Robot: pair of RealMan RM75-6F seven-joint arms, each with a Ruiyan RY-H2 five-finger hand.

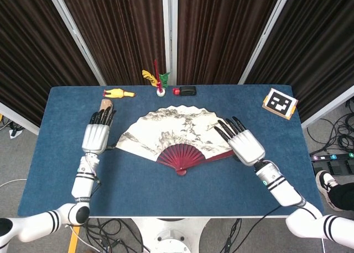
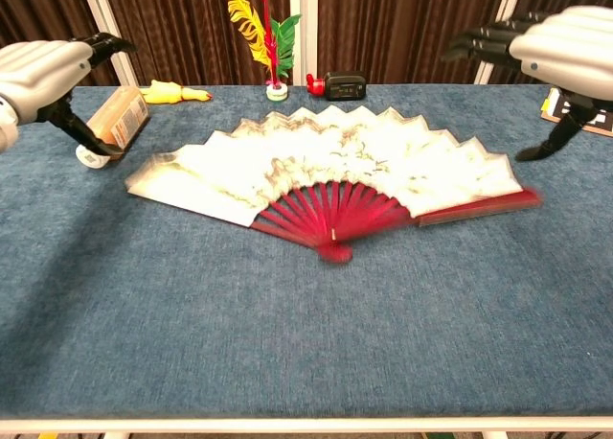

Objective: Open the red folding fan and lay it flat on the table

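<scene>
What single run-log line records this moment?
red-ribbed paper folding fan: spread open, flat on blue table | left hand: open, off fan | right hand: open, above fan's right edge

Bright even light, slight blur

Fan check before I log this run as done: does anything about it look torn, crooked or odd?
Nothing stands out. The fan lies fully spread and flat on the table, with no visible tears, and neither hand touches it.

In the chest view both hands are cut off by the picture's edges, the left hand (image 2: 43, 70) hides part of the tan bottle (image 2: 117, 121) behind it, and the fan's (image 2: 326, 171) pivot and right guard are smeared by blur.
</scene>
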